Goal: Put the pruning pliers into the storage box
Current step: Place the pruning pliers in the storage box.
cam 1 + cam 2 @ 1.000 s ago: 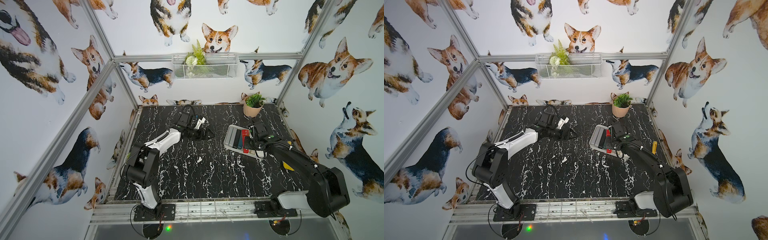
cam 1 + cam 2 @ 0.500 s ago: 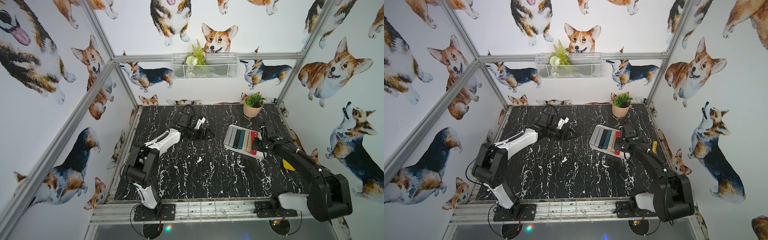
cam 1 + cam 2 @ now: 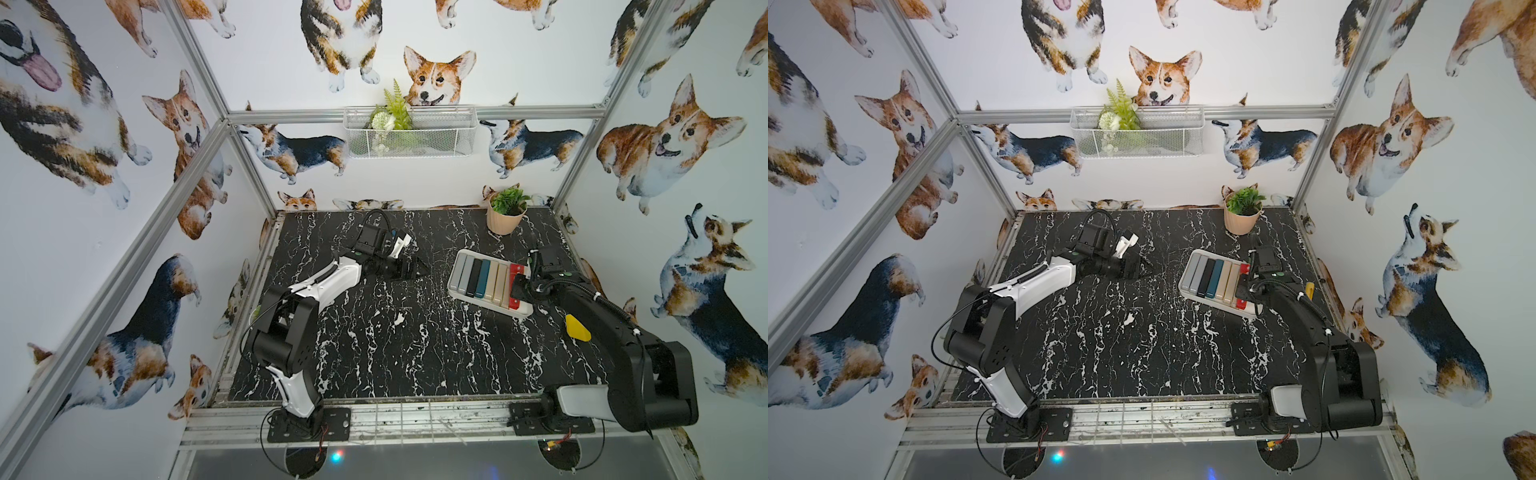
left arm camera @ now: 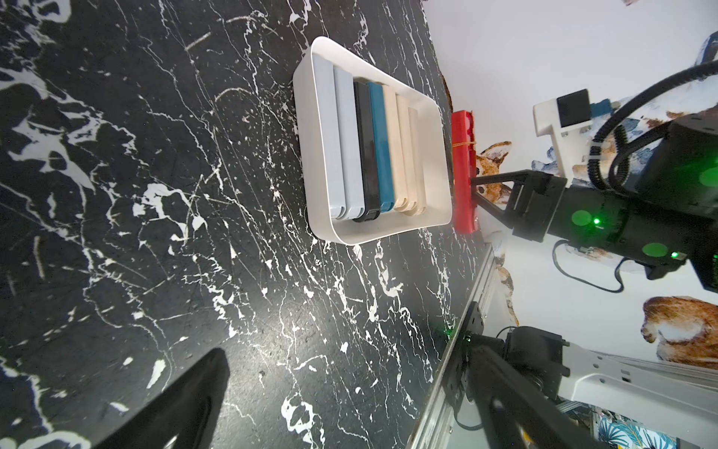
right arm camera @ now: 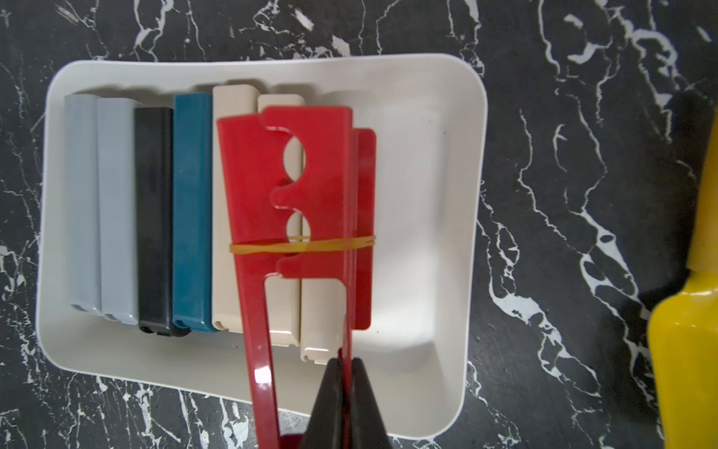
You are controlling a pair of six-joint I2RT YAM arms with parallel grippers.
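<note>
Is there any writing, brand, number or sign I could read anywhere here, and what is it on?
None: no word, number or sign is readable in any view.
Pruning pliers, red pliers included: plain, no print showing.
Storage box: unmarked.
Yellow object beside it: no lettering showing.

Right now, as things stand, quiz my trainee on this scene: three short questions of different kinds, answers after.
1. True or false: the red bar-shaped pruning pliers lie flat inside the shallow white plastic storage box.
2. Which pliers lie between the two grey pliers and the teal pliers? A) black B) beige C) red
3. How many pliers lie in the box?
Key: 1. False: the right gripper holds them above the box. 2. A. 3. Seven.
</note>
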